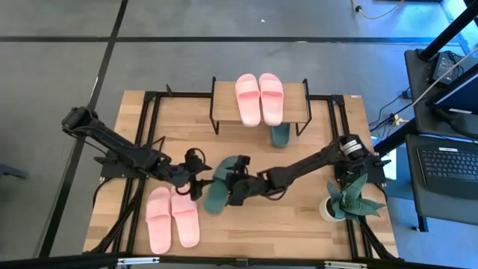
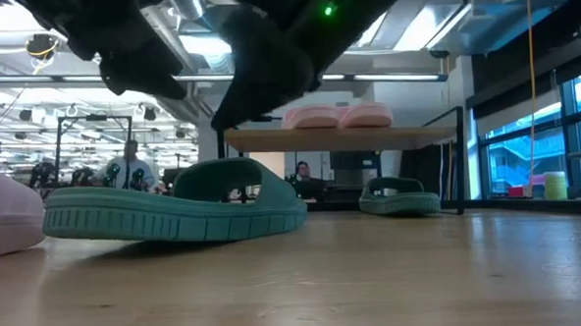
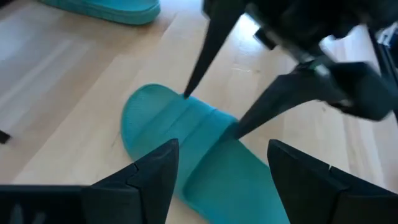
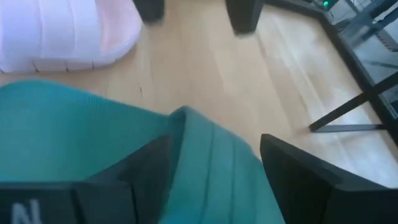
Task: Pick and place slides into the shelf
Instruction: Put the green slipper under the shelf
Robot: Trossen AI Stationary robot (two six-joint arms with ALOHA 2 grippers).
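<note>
While the right claw (image 1: 237, 179) straddles a green slide (image 1: 216, 190) with fingers apart, one pink pair (image 1: 258, 98) tops the shelf (image 1: 299, 93); the left claw (image 1: 196, 179) gapes alongside.

Wooden table (image 1: 314, 217): pink pair (image 1: 172, 217), green slide (image 1: 219, 188), potted plant (image 1: 345, 200), shelf (image 1: 224, 96) bearing pink pair (image 1: 259, 99).

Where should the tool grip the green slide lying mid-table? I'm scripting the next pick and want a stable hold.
Grip the green slide by its wide strap, coming down from above with one finger under the arch and one outside. It lies flat, sole down, and the strap stands raised off the footbed, offering the only graspable ridge. The right tool already straddles it, open; the left tool is also open.
</note>
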